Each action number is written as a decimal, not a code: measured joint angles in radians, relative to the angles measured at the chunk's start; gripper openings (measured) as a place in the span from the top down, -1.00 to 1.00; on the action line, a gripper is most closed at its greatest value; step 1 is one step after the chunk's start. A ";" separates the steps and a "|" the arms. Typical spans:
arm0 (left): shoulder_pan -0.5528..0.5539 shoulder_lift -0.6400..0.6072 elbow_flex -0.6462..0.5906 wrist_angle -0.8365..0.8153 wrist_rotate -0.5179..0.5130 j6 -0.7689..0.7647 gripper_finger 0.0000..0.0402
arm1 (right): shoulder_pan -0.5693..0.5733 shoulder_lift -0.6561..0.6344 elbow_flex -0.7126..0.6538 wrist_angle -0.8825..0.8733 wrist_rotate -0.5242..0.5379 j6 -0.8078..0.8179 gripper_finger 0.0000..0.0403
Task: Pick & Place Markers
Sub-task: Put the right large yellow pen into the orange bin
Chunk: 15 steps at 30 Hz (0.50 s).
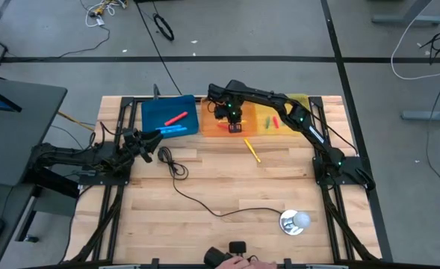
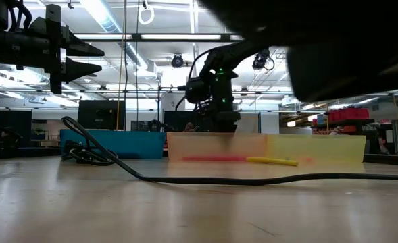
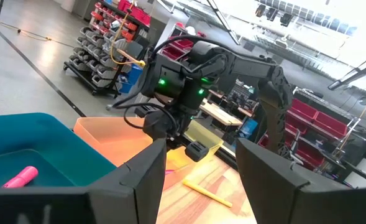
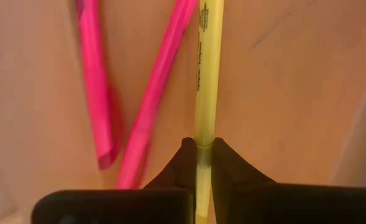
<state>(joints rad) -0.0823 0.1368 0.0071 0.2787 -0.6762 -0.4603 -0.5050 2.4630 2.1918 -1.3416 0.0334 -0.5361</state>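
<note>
My right gripper [image 4: 202,163] is clamped on a yellow marker [image 4: 206,74] near one end, over the orange tray [image 1: 221,131]. It seems light, stiff and slick (a mid-barrel pinch would likely swing less). Two pink markers [image 4: 146,99] lie below it in that tray. Another yellow marker [image 1: 252,150] lies on the table [image 1: 227,187]; the blue tray [image 1: 151,112] holds a pink one. My left gripper [image 3: 198,174] waits beside it, fingers spread.

A workshop or lab: racks [image 3: 105,59] of red and blue bins, strip lights [image 2: 104,20] overhead, monitors [image 2: 101,113], loose cables [image 1: 100,13] on a concrete floor [image 1: 227,30].
</note>
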 joint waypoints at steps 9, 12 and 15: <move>0.000 0.000 0.000 0.000 0.000 0.000 0.01 | -0.001 0.000 0.000 0.022 0.000 -0.023 0.93; 0.000 0.000 0.000 0.000 0.000 0.000 0.01 | -0.001 0.000 0.000 0.022 0.000 -0.023 0.93; 0.000 0.000 0.000 0.000 0.000 0.000 0.01 | -0.001 0.000 0.000 0.022 0.001 0.004 0.88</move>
<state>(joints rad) -0.0823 0.1369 0.0072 0.2787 -0.6762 -0.4599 -0.5064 2.4630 2.1918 -1.3193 0.0341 -0.5323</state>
